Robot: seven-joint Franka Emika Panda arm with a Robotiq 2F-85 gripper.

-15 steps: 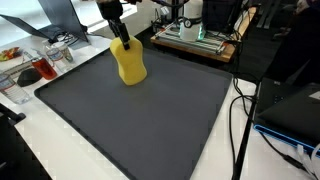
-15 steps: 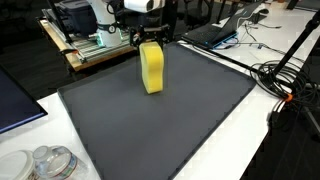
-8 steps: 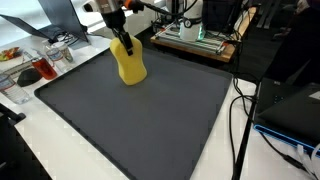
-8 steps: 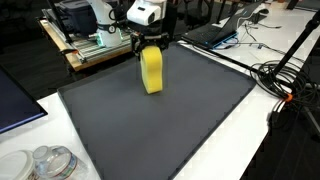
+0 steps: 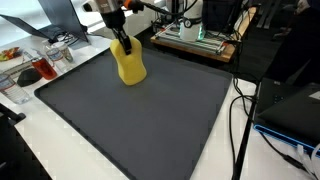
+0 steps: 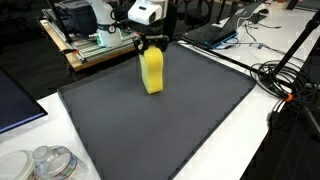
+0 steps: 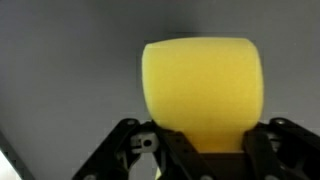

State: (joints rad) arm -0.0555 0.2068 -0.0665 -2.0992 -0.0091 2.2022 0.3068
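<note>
A tall yellow foam block point(image 5: 131, 66) point(image 6: 152, 74) stands upright near the far edge of the dark grey mat point(image 5: 170, 115) point(image 6: 170, 125). My gripper point(image 5: 122, 42) point(image 6: 151, 46) comes down from above and is shut on the block's top, which looks pinched narrower between the fingers. In the wrist view the yellow block point(image 7: 203, 85) fills the middle, and the gripper point(image 7: 206, 142) has its black fingers point(image 7: 166, 142) pressed against both of its sides. The block's base still rests on the mat.
A tray of small items point(image 5: 40, 62) sits beside the mat. Cables point(image 5: 240, 110) point(image 6: 285, 80) run along one side. A white machine point(image 5: 195, 35) point(image 6: 95, 40) stands behind the mat. A clear jar point(image 6: 50, 162) and a dark laptop point(image 6: 18, 100) lie near the front.
The jaws have gone from wide open around the block's top to closed against it, squeezing the foam. The arm has come down a little and the block has stayed in place.
</note>
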